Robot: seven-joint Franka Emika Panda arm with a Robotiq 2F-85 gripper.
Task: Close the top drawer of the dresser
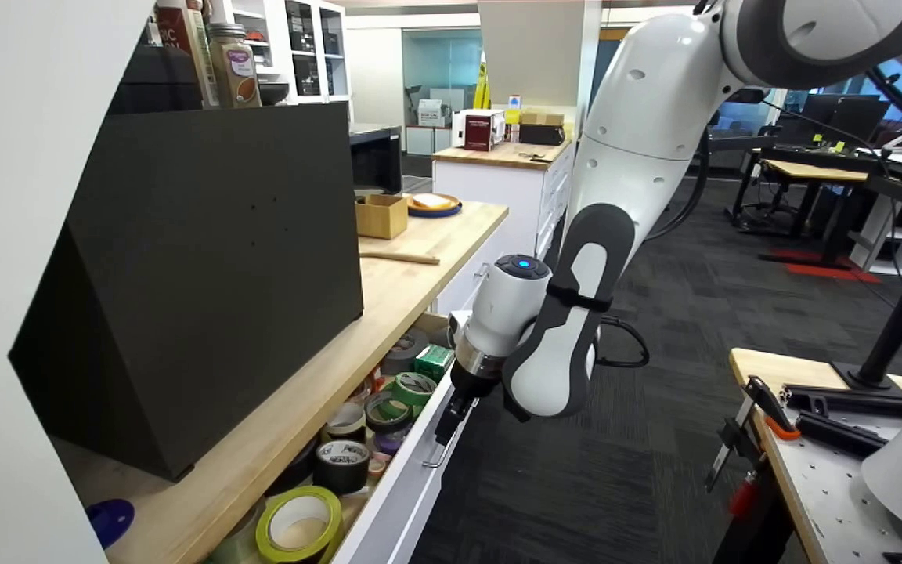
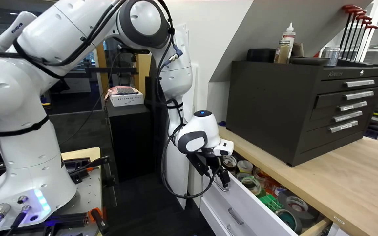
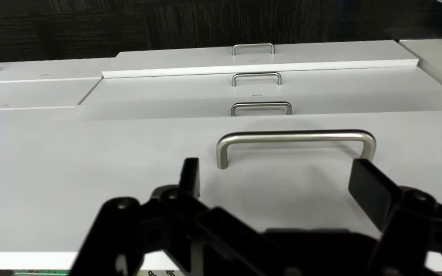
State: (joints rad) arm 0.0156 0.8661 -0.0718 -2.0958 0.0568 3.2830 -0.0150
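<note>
The white top drawer [image 1: 388, 495] of the dresser is pulled out under the wooden countertop; it also shows open in an exterior view [image 2: 254, 213] and from its front face in the wrist view [image 3: 90, 180]. Its metal bar handle [image 3: 296, 136] lies just beyond my fingertips in the wrist view. My gripper [image 3: 276, 168] is open, with nothing between its fingers, pointing down in front of the drawer face. In both exterior views the gripper [image 1: 446, 429] [image 2: 225, 183] is at the handle. I cannot tell whether it touches the drawer.
Several tape rolls [image 1: 341, 464] and a green box [image 2: 271, 202] lie in the drawer. The countertop [image 2: 346, 170] overhangs it and carries a dark tool chest [image 2: 267, 111]. Lower drawers with handles [image 3: 261, 104] sit below. A workbench [image 1: 819, 462] stands opposite.
</note>
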